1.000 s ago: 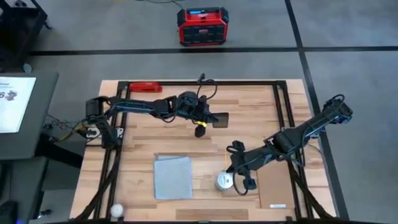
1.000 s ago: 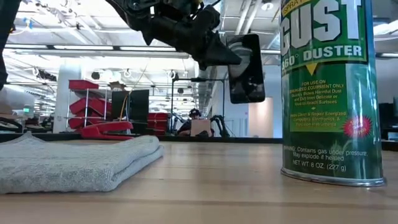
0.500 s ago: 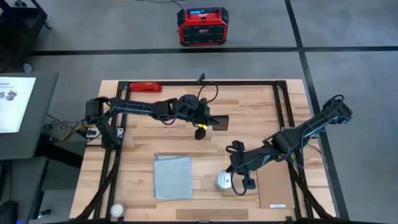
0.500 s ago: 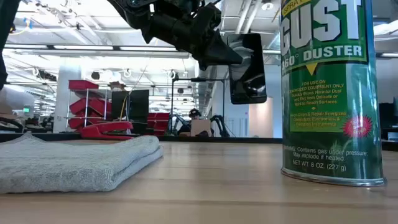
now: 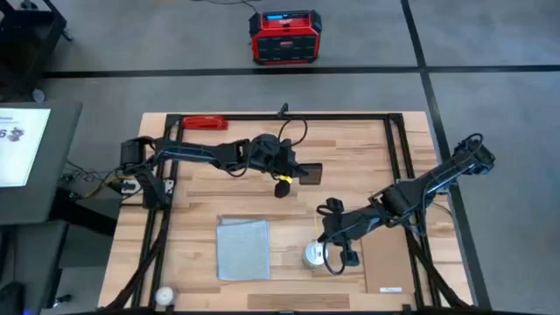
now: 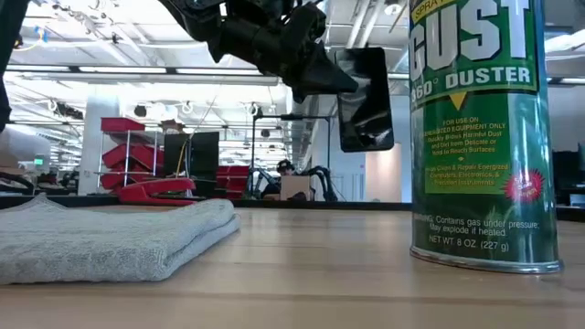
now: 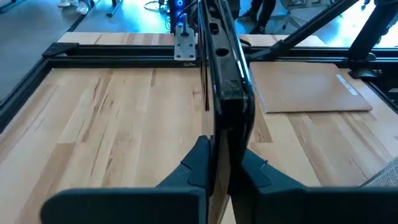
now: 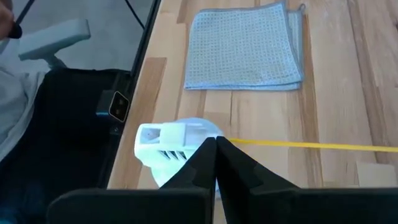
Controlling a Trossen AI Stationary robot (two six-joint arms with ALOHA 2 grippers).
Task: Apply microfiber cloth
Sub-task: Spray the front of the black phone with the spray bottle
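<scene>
**A:** Microfiber cloth [image 5: 242,248] first: where is it, and how does it lie?

**B:** Flat and folded on the wooden table [image 5: 210,184], toward the near edge, left of the green duster can [image 6: 482,137]. It is roughly square, slightly longer from the near edge to the far edge, its sides square with the table's edges. Neither gripper touches it.

**A:** And the left gripper [image 5: 293,169]?

**B:** Raised above the middle of the table, fingers [image 7: 198,163] clamped on the edge of a black phone [image 7: 222,56], held clear of the wood.

**A:** The right one?

**B:** The right gripper [image 5: 330,254] sits just beside the can's white nozzle [image 8: 176,146]. Its fingers [image 8: 202,163] are pressed together, with nothing between them.
</scene>
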